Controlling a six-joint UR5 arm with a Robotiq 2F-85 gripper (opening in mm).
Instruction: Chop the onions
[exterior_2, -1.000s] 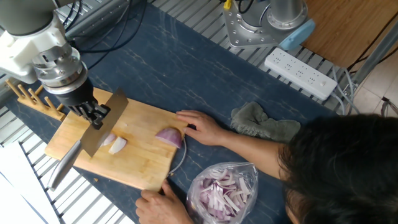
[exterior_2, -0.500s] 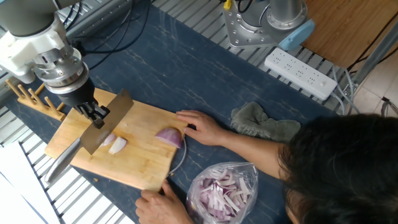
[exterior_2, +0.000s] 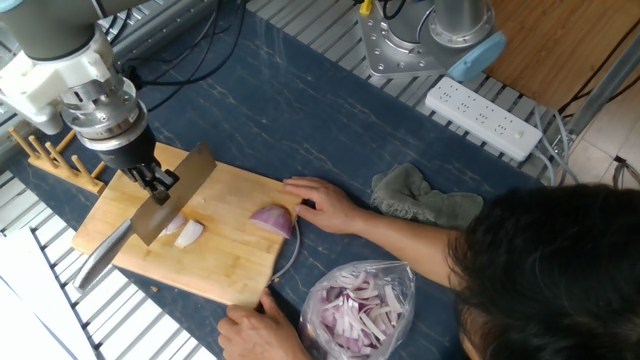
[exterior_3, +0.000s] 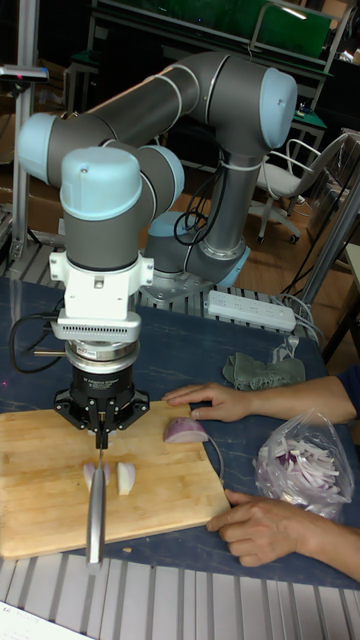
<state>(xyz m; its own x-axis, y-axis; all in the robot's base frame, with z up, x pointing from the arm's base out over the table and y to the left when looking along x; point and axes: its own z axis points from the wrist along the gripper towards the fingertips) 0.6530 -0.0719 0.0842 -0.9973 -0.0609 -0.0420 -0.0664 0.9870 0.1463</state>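
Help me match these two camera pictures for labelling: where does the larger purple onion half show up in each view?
Fixed view: the purple onion half sits at the right end of the cutting board, just left of the person's hand.
Tall fixed view: the same piece lies at the board's upper right edge, below that hand.
Shared landmark: the knife held over the pale slices.

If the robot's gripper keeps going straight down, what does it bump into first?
The gripper points down holding the knife, so the blade would likely meet the pale onion wedge first, then the cutting board. Exact depth is hard to judge.
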